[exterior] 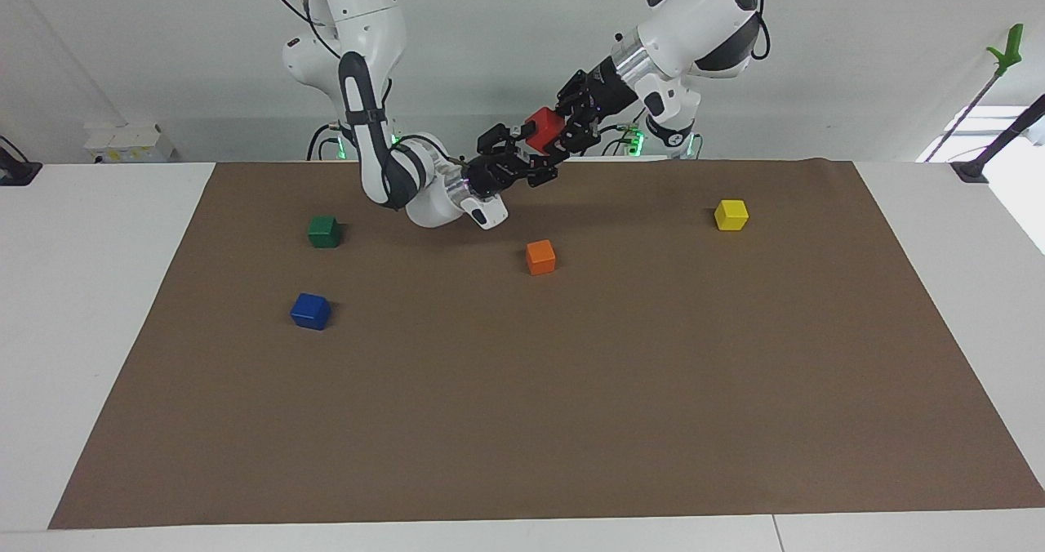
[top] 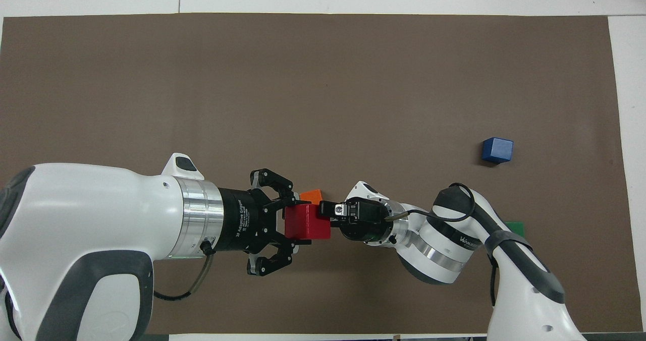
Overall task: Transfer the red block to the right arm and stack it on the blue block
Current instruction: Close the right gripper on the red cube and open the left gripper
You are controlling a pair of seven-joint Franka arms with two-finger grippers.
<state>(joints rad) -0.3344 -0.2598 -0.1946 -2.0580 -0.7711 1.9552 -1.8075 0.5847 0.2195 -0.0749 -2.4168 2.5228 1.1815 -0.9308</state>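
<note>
The red block (exterior: 540, 127) is held in the air by my left gripper (exterior: 555, 131), which is shut on it over the robots' edge of the mat. It also shows in the overhead view (top: 307, 221), in the left gripper (top: 297, 223). My right gripper (exterior: 526, 152) is open, right up against the red block with a finger on either side of it; in the overhead view the right gripper (top: 327, 219) meets the block end-on. The blue block (exterior: 310, 310) lies on the mat toward the right arm's end, also in the overhead view (top: 497, 150).
An orange cube (exterior: 540, 256) lies on the mat just under the two grippers. A green cube (exterior: 324, 231) lies nearer to the robots than the blue block. A yellow cube (exterior: 731, 214) lies toward the left arm's end. The brown mat (exterior: 571, 413) covers the table.
</note>
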